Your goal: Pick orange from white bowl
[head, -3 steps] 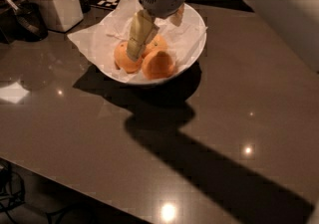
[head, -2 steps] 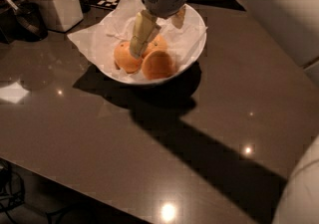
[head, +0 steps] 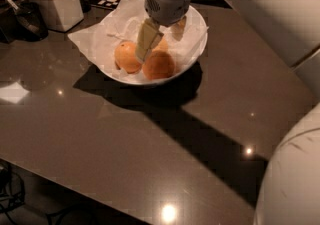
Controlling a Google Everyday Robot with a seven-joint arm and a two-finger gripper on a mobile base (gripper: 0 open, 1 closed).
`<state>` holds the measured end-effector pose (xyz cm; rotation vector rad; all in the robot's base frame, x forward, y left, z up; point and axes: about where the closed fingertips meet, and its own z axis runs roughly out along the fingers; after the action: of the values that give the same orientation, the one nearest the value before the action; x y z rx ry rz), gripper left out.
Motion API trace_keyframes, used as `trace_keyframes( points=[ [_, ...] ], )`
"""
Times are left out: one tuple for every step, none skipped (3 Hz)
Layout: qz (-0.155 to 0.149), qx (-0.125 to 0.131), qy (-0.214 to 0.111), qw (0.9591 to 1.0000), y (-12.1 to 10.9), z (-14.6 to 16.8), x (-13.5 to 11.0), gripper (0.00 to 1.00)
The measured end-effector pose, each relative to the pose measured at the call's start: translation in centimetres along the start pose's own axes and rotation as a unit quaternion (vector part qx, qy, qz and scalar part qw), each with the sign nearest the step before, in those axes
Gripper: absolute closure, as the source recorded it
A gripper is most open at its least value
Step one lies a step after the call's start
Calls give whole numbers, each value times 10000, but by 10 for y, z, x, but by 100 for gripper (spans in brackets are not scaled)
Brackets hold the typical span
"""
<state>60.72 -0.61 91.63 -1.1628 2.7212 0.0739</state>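
Dark glossy table: open room near and right, near edge cutting diagonally. White bowl far centre, paper-lined; square white jar well left. Gripper down inside bowl, spread wide, clamping nothing visible, one finger between two fruits. Orange by near rim: firm, light, likely to roll; best pinched across its middle, then lifted straight up over rim.

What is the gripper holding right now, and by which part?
Cannot tell: the gripper is down in the white bowl among the oranges, none visibly lifted off the paper.
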Motion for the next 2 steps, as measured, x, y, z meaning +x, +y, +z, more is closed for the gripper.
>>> trace_keyframes(
  points=[
    [-51, -83, 121, 9999, 10, 12, 4, 31],
    [-141, -105, 221, 9996, 21, 20, 8, 34]
  ],
)
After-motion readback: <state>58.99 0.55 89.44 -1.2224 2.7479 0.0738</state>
